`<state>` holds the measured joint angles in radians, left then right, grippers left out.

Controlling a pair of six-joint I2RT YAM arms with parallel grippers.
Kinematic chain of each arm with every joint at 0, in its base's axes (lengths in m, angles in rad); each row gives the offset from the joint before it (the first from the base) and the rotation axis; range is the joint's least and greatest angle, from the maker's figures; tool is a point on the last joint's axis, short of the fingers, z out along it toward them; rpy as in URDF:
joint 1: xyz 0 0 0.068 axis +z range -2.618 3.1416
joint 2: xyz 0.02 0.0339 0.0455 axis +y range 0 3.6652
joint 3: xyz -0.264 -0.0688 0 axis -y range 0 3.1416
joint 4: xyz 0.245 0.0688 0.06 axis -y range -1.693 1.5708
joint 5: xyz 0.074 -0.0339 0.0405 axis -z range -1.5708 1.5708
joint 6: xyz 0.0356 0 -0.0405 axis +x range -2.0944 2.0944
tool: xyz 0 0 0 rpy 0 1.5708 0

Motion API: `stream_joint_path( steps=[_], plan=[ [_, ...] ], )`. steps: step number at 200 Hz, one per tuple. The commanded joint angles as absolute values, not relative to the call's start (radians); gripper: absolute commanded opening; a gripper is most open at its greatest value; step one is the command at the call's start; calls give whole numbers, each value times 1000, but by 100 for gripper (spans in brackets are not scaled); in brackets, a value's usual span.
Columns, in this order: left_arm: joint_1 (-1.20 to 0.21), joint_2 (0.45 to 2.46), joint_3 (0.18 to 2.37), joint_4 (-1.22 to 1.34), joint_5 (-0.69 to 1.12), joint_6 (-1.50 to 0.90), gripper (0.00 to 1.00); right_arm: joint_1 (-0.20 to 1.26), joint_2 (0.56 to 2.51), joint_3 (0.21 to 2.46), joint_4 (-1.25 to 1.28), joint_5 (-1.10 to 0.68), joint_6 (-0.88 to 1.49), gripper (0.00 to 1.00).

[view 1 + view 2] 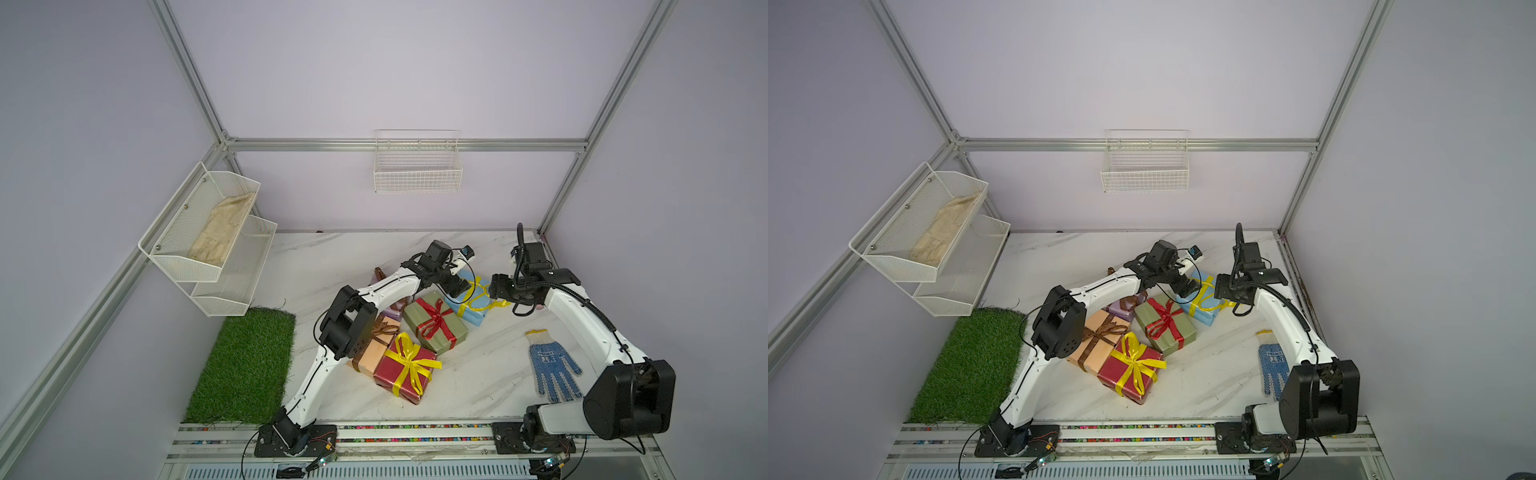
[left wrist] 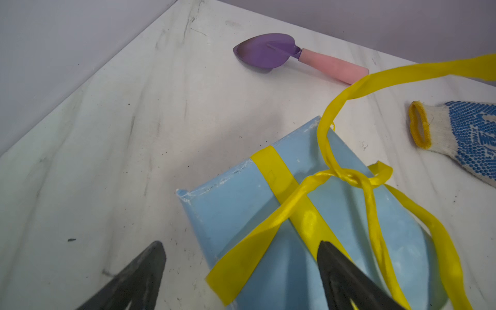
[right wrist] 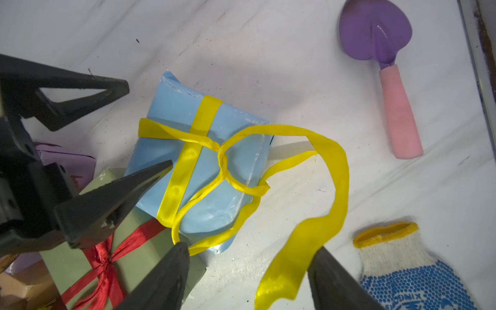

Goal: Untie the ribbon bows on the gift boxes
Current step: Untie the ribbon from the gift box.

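The light blue gift box (image 3: 171, 112) lies at the centre of the right wrist view, its paper creased and scuffed white along the edges. Flat bands of its yellow ribbon (image 3: 224, 161) cross the top, but the bow is reduced to one loose twisted knot with a small loop. A long shiny tail curls away over the table and passes between the spread fingers of the right gripper (image 3: 251, 248). It lies against one finger, and the jaws stand wide and clamp nothing. The left gripper (image 2: 240, 245) is just as widely parted and empty, with one finger above the box and the other over bare table. Touching the blue box, toward the lower left of the right wrist view, is the olive green box (image 3: 150, 241), its red bow (image 3: 107, 263) tied. In a top view the dark red box (image 1: 415, 386) with a tied yellow bow (image 1: 409, 359) and the peach-orange box (image 1: 372, 353) with a brown bow (image 1: 384, 328) sit lower in the frame. The lilac box (image 1: 392, 309) is mostly hidden under the left arm. All rest on a white marble-patterned table (image 1: 478, 374). A blue-dotted glove (image 1: 552, 365) lies at its right and a purple trowel (image 3: 375, 32) with a pink handle near the right edge. A green turf mat (image 1: 245, 365) lies at the left. Lilac walls framed in aluminium carry a wire basket (image 1: 417, 166) at the back and a two-tier mesh rack (image 1: 232, 291) at the left.
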<state>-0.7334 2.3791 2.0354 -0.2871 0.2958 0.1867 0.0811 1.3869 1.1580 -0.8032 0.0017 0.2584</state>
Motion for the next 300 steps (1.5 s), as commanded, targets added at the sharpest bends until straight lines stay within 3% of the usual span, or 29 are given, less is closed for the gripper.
stream_joint_path(
  steps=[1, 94, 174, 226, 252, 300],
  plan=[
    [-735, 2390, 2116, -259, 353, 221, 89, 80, 1341, 1117, -766, -23, 295, 73],
    [-735, 2464, 2160, -256, 417, 236, 85, 76, 1345, 985, -656, -59, 348, 71],
    [-736, 2451, 2119, -252, 422, 212, 57, 63, 1355, 929, -569, -57, 379, 68],
    [-735, 2393, 2031, -209, 423, 192, 51, 61, 1365, 908, -519, -47, 386, 66],
    [-735, 2370, 2002, -191, 430, 186, 36, 61, 1412, 910, -483, -40, 391, 64],
    [-732, 2338, 1960, -162, 420, 174, 32, 57, 1470, 922, -433, -21, 401, 60]
  ],
)
